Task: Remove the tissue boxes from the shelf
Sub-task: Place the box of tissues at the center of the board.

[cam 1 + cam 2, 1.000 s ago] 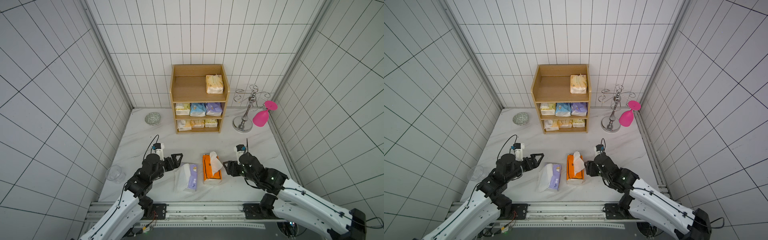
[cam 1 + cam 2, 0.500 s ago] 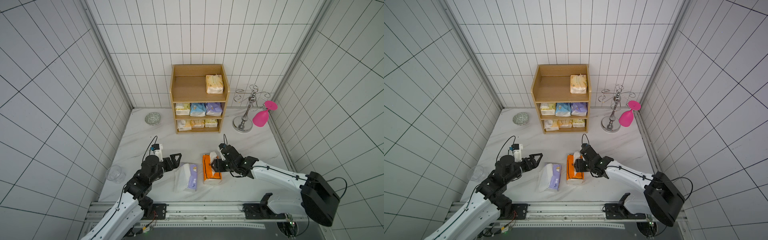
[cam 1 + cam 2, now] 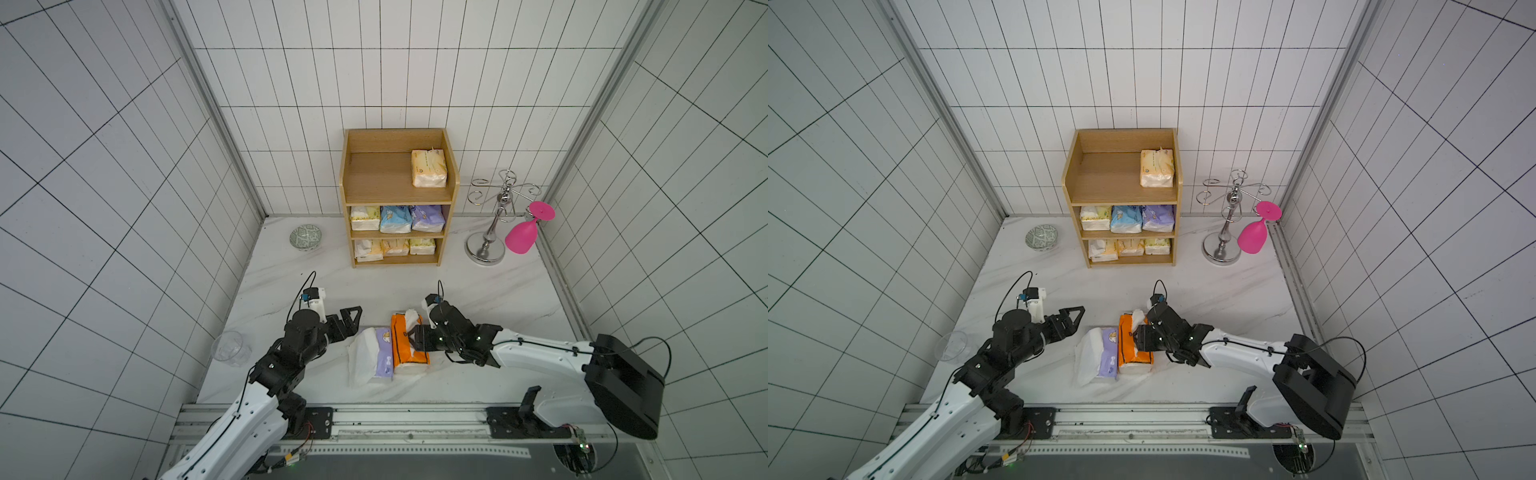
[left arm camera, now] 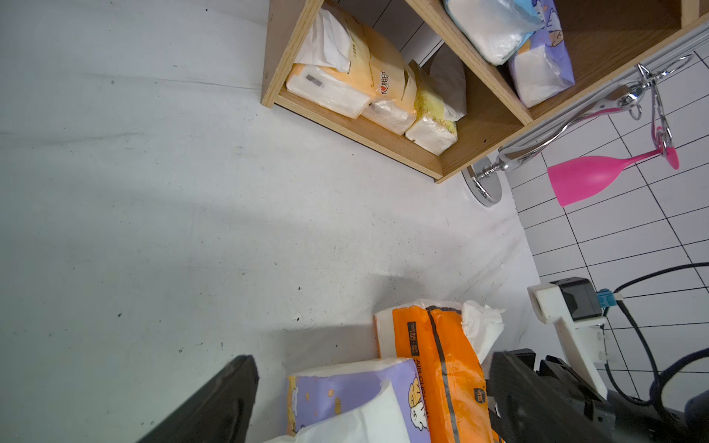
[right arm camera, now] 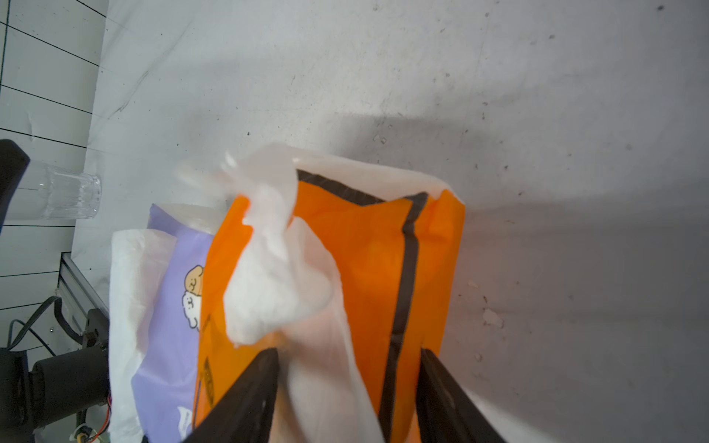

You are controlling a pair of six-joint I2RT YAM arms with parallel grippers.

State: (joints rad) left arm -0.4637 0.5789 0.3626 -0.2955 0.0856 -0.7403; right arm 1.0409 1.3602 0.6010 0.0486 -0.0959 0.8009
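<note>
The wooden shelf stands at the back wall. A peach tissue box lies on its top tier, three more fill the middle tier and three the bottom. On the table lie a purple box and an orange box with white tissue sticking out. My right gripper reaches over the orange box, its jaws apart on either side of the tissue. My left gripper hangs wide open and empty, just left of the purple box.
A patterned bowl sits left of the shelf. A clear glass stands near the table's left edge. A silver stand holding a pink goblet is right of the shelf. The metal rail runs along the front.
My right arm has swung left onto the orange box and its jaws have narrowed. The left gripper has stayed in place, wide open.
</note>
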